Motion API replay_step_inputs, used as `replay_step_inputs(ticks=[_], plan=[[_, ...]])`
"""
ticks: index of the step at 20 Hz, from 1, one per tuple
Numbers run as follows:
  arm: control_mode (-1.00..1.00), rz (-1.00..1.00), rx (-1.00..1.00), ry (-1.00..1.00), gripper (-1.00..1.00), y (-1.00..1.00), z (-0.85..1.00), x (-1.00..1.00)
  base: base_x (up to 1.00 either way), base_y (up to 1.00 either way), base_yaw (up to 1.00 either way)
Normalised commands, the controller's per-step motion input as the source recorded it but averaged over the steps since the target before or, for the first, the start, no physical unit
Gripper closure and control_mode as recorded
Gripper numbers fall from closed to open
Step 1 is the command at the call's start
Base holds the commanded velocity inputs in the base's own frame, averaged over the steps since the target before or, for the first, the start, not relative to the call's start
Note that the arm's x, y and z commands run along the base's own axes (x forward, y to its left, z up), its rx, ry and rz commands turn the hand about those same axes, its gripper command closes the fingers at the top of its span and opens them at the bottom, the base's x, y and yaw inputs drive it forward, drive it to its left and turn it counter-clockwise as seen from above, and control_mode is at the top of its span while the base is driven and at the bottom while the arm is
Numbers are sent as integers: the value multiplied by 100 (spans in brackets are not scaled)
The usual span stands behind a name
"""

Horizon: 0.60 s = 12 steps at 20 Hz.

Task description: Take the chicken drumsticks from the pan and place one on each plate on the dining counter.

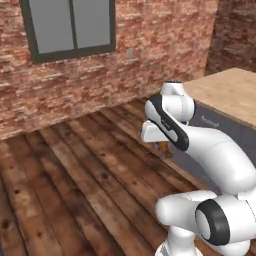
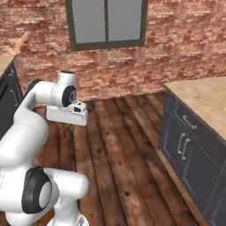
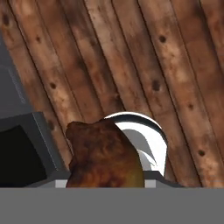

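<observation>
My gripper (image 1: 163,146) hangs over the wooden floor and is shut on one chicken drumstick (image 3: 103,159). In the hand view the reddish-brown meat bulges up from the bottom edge and sits between the fingertips. In the left base view a small brown piece of the drumstick (image 1: 164,150) pokes out below the white hand. The pan and the plates are out of view. At the right stands a light wood counter (image 1: 230,92) on dark grey cabinets (image 2: 190,154); I cannot tell whether it is the dining counter.
Dark wooden floorboards (image 2: 119,159) run ahead to a red brick wall with a grey window (image 2: 106,22). A dark cabinet corner (image 3: 22,148) sits left of the hand. Another counter edge (image 2: 5,62) shows at the far left.
</observation>
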Motion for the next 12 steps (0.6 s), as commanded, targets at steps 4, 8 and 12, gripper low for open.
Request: replay_step_inputs(ticks=[4,8,12], plan=[[100,0,0,0,100,0,0,0,2,-2,-100],[100,0,0,0,100,0,0,0,5,0,-100],[100,0,0,0,100,0,0,0,6,0,-100]])
